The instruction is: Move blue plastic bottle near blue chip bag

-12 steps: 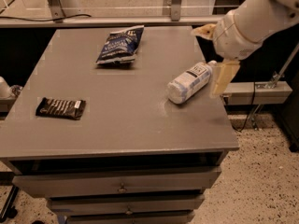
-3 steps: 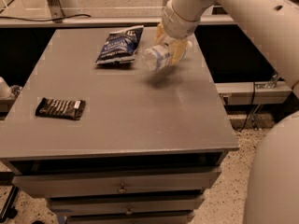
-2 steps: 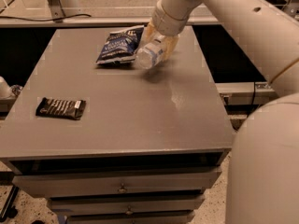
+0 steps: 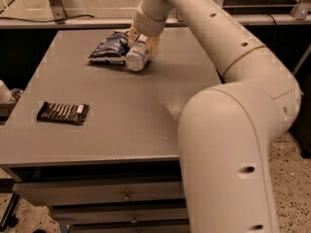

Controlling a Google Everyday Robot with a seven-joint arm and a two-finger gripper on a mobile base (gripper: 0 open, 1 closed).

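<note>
The blue plastic bottle (image 4: 136, 56) lies on its side on the grey table (image 4: 112, 106), its end facing me, right beside the blue chip bag (image 4: 110, 48) at the back of the table. My gripper (image 4: 142, 41) is at the bottle, its yellowish fingers on either side of the bottle's far part. The bottle touches or nearly touches the bag's right edge. The big white arm reaches in from the right foreground and hides the table's right side.
A flat black-brown wrapper (image 4: 62, 113) lies near the table's left front. Drawers (image 4: 127, 196) sit under the tabletop. A rail and cables run behind the table.
The gripper has carried the bottle from the table's right side leftward and back to the chip bag, and lowered it to the tabletop beside the bag.
</note>
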